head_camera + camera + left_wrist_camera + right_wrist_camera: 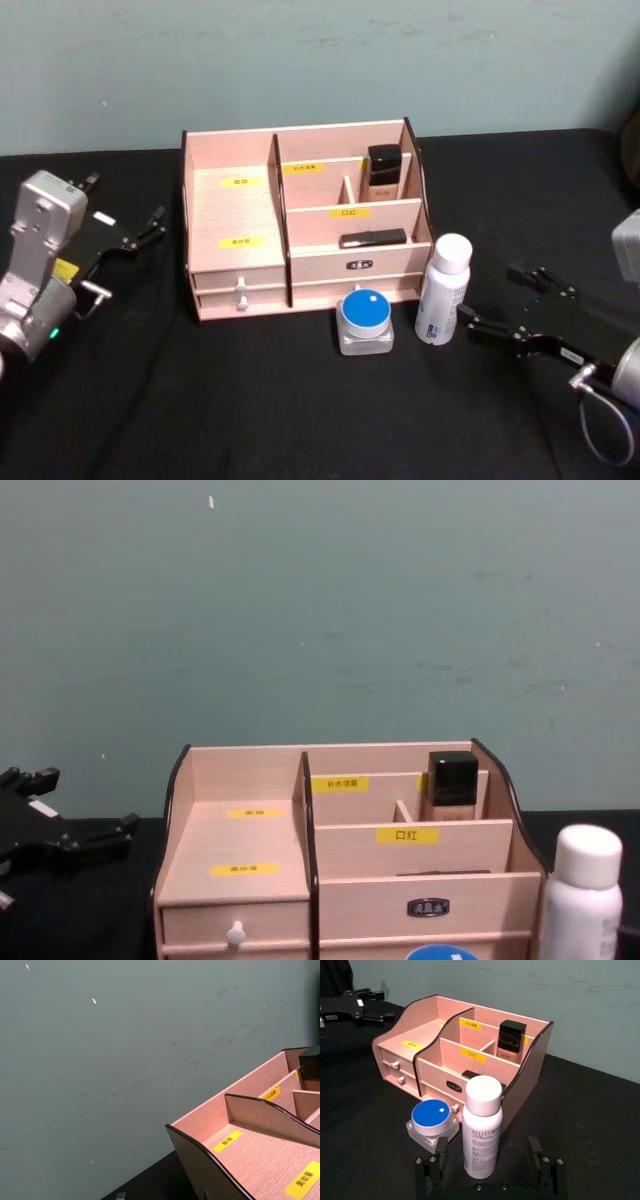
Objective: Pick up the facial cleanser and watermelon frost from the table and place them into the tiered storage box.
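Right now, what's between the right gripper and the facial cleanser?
Nothing: the head view shows only bare black table between the open right gripper and the facial cleanser.

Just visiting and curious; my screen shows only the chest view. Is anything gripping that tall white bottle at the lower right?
Observer: No. The right pincer is open just right of the tall slim white cylindrical bottle, not touching it.
Operator: And the blue sliver at the bottom?
Observer: The flat blue lid of a squat clear square jar, standing on the black table before the light wooden tiered box.
Operator: The black arm on my left?
Observer: Its left pincer is open, holding nothing, left of the box.
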You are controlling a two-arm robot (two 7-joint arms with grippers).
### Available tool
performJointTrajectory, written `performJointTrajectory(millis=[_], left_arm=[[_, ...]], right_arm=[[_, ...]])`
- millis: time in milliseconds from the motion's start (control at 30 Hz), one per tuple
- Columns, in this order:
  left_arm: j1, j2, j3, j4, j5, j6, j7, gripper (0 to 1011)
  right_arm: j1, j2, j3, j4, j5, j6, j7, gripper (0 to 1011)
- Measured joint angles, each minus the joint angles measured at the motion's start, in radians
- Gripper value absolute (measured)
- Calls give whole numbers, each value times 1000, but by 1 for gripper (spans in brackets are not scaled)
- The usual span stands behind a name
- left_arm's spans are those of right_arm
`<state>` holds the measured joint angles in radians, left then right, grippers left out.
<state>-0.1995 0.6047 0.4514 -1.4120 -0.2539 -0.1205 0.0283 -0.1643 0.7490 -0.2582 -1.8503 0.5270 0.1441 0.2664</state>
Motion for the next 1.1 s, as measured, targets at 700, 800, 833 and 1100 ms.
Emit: performJointTrajectory(millis=[700, 800, 833, 1100], left_arm=[[0, 0, 0, 0, 0, 0, 0, 1010], [0, 0, 0, 0, 0, 0, 0, 1010], [0, 0, 0, 0, 0, 0, 0, 1010], [0, 0, 0, 0, 0, 0, 0, 1010]], right_arm=[[128, -131, -43, 144, -62, -3, 86, 1002], [144, -145, -46, 162, -74, -5, 94, 1003], [148, -148, -47, 167, -77, -5, 97, 1003], [181, -177, -53, 207, -97, -11, 116, 1003]])
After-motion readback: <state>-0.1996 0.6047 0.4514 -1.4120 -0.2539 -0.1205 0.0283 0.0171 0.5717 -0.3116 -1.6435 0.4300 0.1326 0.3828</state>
